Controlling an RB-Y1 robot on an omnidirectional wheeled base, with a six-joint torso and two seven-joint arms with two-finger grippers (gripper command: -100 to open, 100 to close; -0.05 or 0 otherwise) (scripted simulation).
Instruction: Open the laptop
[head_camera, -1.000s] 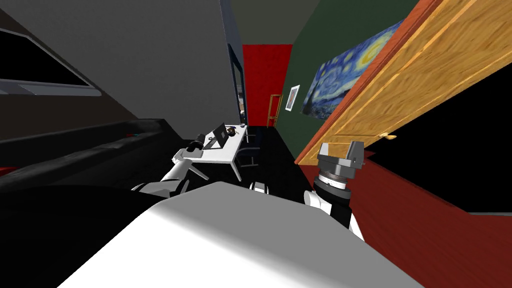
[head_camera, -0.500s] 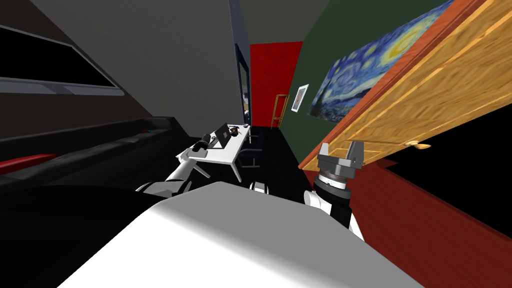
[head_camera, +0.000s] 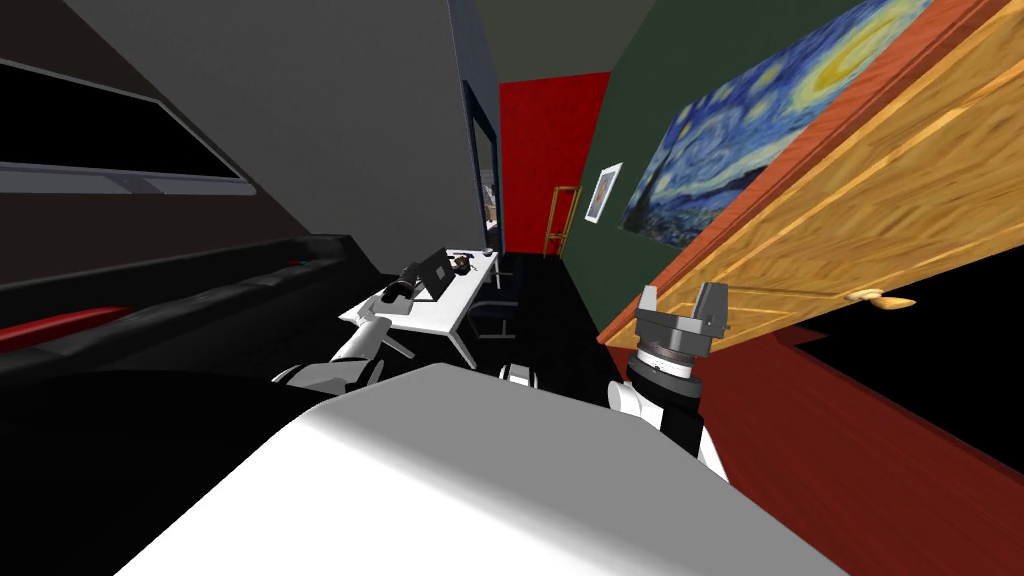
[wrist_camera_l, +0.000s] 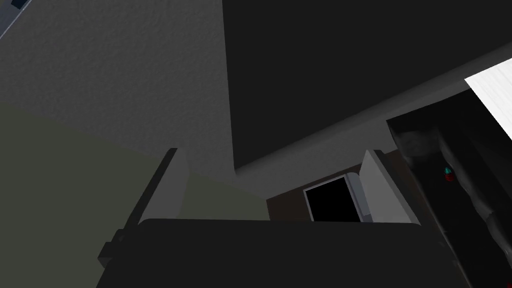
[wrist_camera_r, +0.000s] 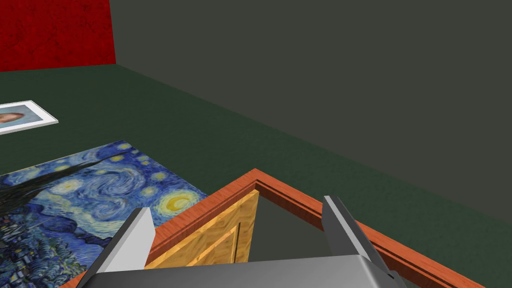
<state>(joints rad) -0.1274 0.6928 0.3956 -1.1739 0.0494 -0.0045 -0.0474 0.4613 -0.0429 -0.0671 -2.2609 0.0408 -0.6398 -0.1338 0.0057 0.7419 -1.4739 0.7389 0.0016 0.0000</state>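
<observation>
Laptop (head_camera: 433, 270) sat lid-up on white worktop (head_camera: 440, 312) across room. Left hand (wrist_camera_l: 272, 152) held out front, spread wide, empty. Right hand (head_camera: 682, 291) raised near wooden door (head_camera: 850, 200), wide too.

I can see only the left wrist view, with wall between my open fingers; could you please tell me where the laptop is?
Observer: The head view shows the laptop, dark, standing on a white desk some way ahead.
Operator: Thank you. How close is my left gripper to it?
Observer: The left gripper is over the desk's near end, beside the laptop; whether they touch cannot be told.
Operator: And where is the right arm, please?
Observer: The right gripper is raised with its fingers open, in front of a wooden door, well away from the desk.
</observation>
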